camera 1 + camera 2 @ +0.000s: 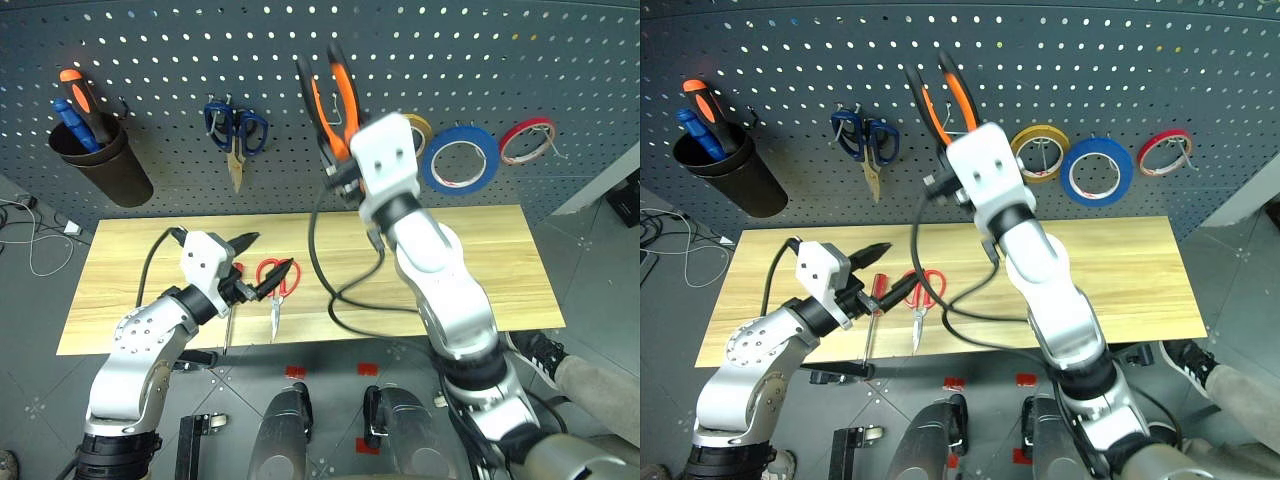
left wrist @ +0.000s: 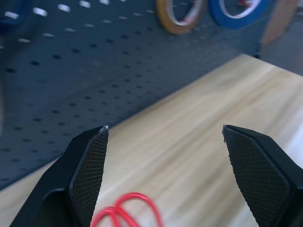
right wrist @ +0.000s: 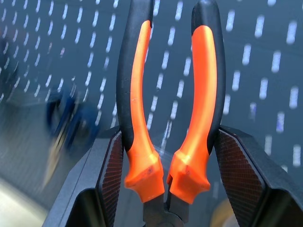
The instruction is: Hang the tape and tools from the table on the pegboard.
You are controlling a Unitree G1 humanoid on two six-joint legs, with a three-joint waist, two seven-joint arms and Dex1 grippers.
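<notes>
With the wide blue tape ring (image 1: pixel 459 158) already on the grey pegboard (image 1: pixel 150 70), your right gripper (image 3: pixel 165 156) pinches the orange-and-black pliers (image 1: pixel 335 95) before it while your left gripper (image 1: pixel 252 268), fingers spread, hovers over red-handled scissors (image 1: pixel 276 283) and screwdriver (image 1: pixel 872 312) left on the wooden table (image 1: pixel 480 260).

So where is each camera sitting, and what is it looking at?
Left eye and right eye views: on the head, looking down at the table and pegboard; both arms show.
Left wrist view: on the left arm, looking along the open left gripper across the table toward the pegboard.
Right wrist view: on the right arm, looking along the right gripper, shut on the pliers, at the pegboard.
Shared: the pliers, also in both eye views.
</notes>
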